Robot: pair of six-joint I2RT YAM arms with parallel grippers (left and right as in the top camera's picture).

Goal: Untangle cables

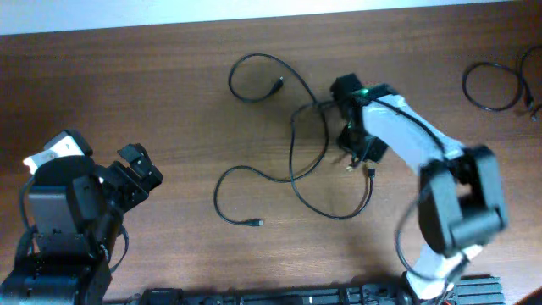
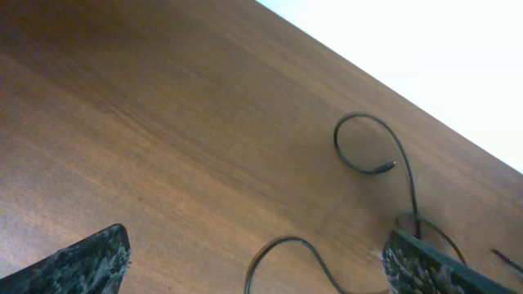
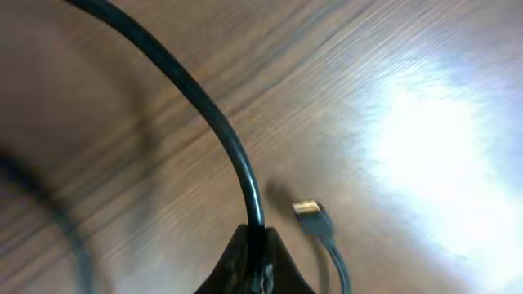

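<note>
Thin black cables (image 1: pixel 292 161) lie tangled in loose loops on the middle of the wooden table. One loop ends in a plug at the back (image 1: pixel 278 84); another ends in a plug at the front (image 1: pixel 257 223). My right gripper (image 1: pixel 360 154) is at the tangle's right side, shut on a black cable (image 3: pixel 233 151) that runs up out of its fingertips (image 3: pixel 256 249). A gold-tipped plug (image 3: pixel 309 211) lies just beside them. My left gripper (image 1: pixel 135 174) is open and empty at the left, away from the tangle. Its view shows cable loops ahead (image 2: pixel 368 143).
A separate black cable (image 1: pixel 500 85) lies coiled at the far right back corner. The table's far edge meets a white surface (image 2: pixel 425 57). Bare wood (image 1: pixel 169 102) lies between the left arm and the tangle.
</note>
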